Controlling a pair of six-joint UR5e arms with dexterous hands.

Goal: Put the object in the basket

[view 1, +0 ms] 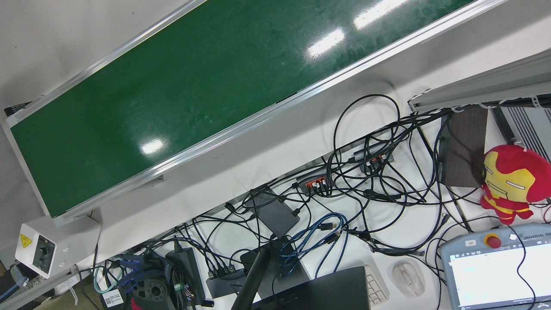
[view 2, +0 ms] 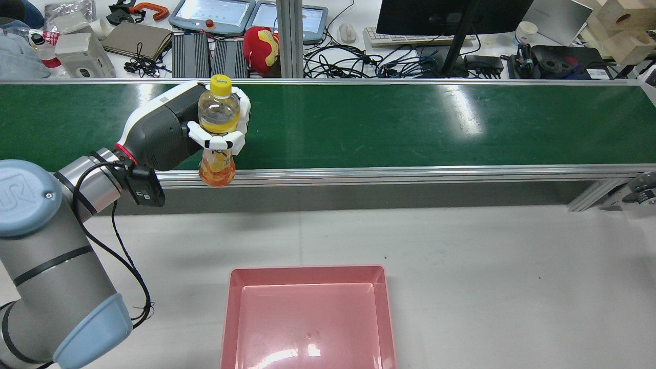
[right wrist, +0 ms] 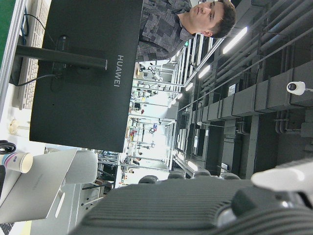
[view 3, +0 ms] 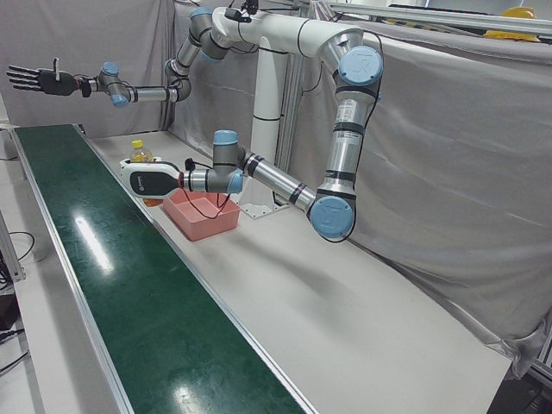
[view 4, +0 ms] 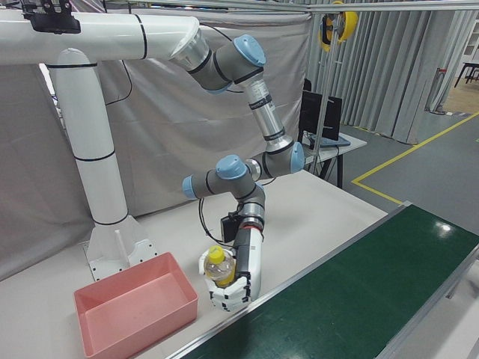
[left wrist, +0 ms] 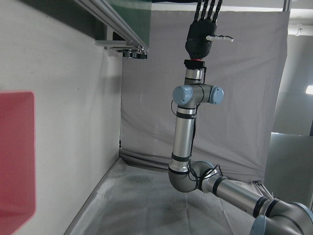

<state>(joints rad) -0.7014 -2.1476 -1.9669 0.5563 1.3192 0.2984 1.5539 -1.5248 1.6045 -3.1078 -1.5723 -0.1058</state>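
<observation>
Pink basket (view 2: pixel 307 271) sits empty on the bench (view 2: pixel 487 266). Beyond it, over the green belt's (view 2: pixel 410 123) near rail, the left hand (view 2: pixel 205 125) has its fingers (view 2: pixel 215 138) wrapped around the upright yellow-capped bottle (view 2: pixel 219 133). Right hand (view 3: pixel 39 80) hangs way off past the belt, fingers spread wide.

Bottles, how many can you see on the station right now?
1. The bottle, yellow-capped, is held upright in the left hand at the near edge of the green conveyor belt.

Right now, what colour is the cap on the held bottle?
Yellow. The bottle cap shows best in the rear view.
</observation>
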